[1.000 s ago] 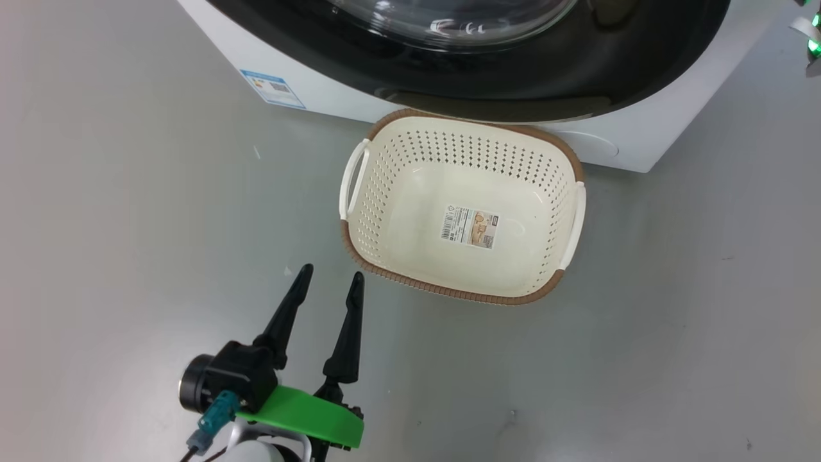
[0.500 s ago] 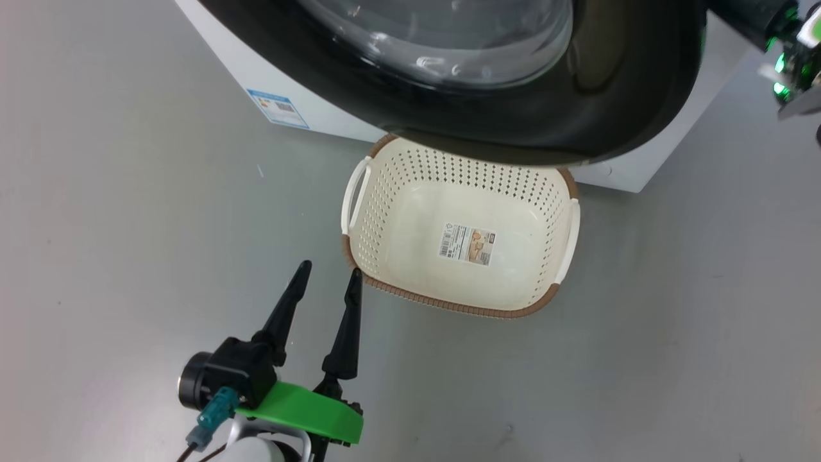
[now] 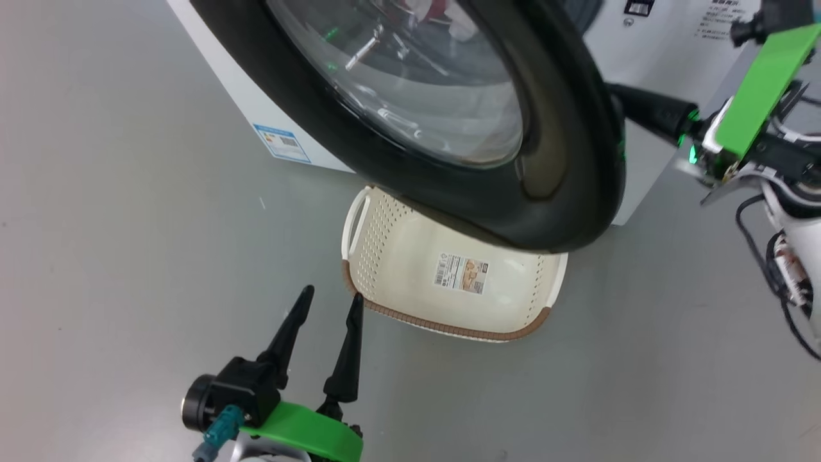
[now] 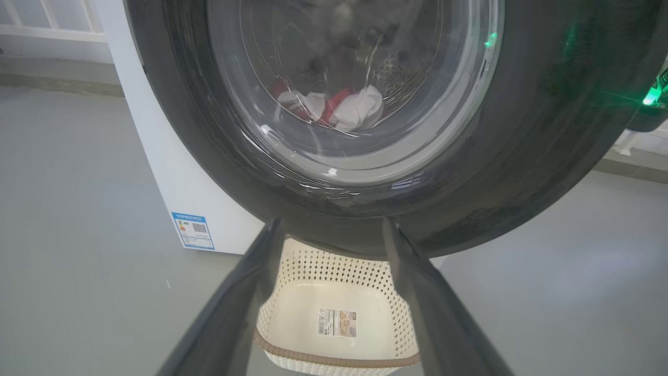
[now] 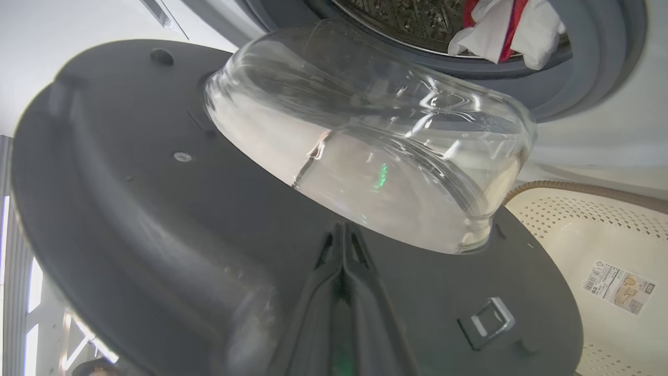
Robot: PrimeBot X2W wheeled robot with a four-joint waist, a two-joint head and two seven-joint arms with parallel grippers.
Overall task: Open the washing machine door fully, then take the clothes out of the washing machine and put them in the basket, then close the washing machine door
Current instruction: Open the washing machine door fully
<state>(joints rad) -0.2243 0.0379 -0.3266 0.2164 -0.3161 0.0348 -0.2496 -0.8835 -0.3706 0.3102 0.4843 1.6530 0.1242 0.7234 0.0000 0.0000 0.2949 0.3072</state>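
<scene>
Washing machine door (image 5: 130,209), judged stiff and heavy, is best pushed on its inner face, just ahead of the pressed-together right gripper (image 5: 343,232); left gripper (image 3: 328,296) is spread.

Place: a plain test space arranged as a laundry corner is suggested.
Floor: a smooth grey floor (image 3: 128,224) is spread on every side.
Appliance: a white front-loading washing machine (image 3: 266,109) is stood directly on it at the far side, with a blue label (image 3: 282,142) stuck near its base.
Laundry: red and white clothes (image 4: 334,107) are seen inside; a cream basket (image 3: 385,256) is set near its front.
Far left: a pale wall (image 4: 47,15) with a white rail is seen.
Rig: a green mounting plate (image 3: 763,90) and exposed cables (image 3: 782,276) are seen at the right.
</scene>
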